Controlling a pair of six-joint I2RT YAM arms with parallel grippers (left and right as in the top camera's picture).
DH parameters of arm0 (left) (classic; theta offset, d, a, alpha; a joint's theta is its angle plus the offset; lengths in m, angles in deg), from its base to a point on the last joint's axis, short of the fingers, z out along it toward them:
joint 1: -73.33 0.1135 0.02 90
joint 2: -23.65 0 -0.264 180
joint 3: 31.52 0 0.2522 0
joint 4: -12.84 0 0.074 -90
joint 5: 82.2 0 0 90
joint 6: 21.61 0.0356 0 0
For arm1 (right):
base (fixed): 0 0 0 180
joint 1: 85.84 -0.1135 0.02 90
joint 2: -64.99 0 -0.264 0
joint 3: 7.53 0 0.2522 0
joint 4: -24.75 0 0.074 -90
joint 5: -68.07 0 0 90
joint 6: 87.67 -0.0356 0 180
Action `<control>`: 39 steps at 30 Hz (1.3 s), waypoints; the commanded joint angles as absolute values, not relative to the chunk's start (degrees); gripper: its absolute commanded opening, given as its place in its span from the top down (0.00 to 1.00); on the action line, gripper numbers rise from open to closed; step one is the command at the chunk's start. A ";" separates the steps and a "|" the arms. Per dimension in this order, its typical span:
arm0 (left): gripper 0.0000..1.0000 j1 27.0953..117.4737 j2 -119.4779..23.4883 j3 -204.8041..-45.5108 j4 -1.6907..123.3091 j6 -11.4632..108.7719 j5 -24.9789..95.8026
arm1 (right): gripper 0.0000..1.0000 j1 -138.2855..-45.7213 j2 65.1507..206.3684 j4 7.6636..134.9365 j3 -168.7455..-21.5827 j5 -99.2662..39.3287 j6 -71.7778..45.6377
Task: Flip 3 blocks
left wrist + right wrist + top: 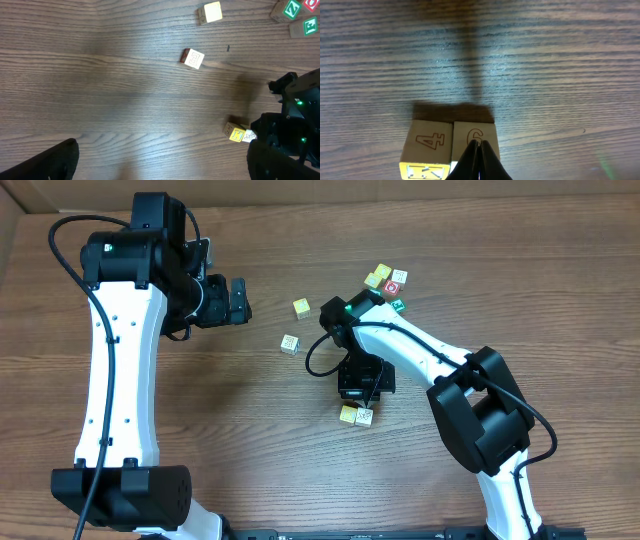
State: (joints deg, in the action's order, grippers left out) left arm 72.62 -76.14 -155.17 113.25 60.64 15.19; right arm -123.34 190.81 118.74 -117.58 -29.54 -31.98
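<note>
The cube marked 6 (465, 134) sits on the table (230, 430) a little right of centre, on the near side. Its left face touches the cube marked 4 (427, 142), which shows a yellow side. The right gripper (478, 152) is over the 6 cube with its fingers pressed together into one point and nothing pinched between them.

I think a closed tip pushing there could skid the cube across the wood rather than tip it. It could also shove the 4 cube along, since the two are touching.

The right wrist view shows the numerals and the shared seam. The overhead shows the third, cream cube (289, 344) lying apart to the far left, the left gripper (240, 300) spread wide and well away, and the other cubes (391, 287) clustered far right.
</note>
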 commanded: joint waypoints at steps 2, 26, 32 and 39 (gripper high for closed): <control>0.00 72.93 -76.64 -156.33 113.30 60.05 14.82 | 0.96 -123.44 189.17 119.09 -117.12 -31.62 -32.37; 0.00 72.93 -76.64 -156.33 113.30 60.05 14.82 | 0.96 -113.26 189.06 122.00 -113.95 -33.00 -38.64; 0.00 72.93 -76.64 -156.33 113.30 60.05 14.84 | 0.96 -112.95 184.93 121.32 -113.84 -31.60 -38.21; 0.00 72.93 -76.64 -156.33 113.30 60.05 14.82 | 0.96 -115.64 174.50 120.23 -110.82 -24.73 -38.84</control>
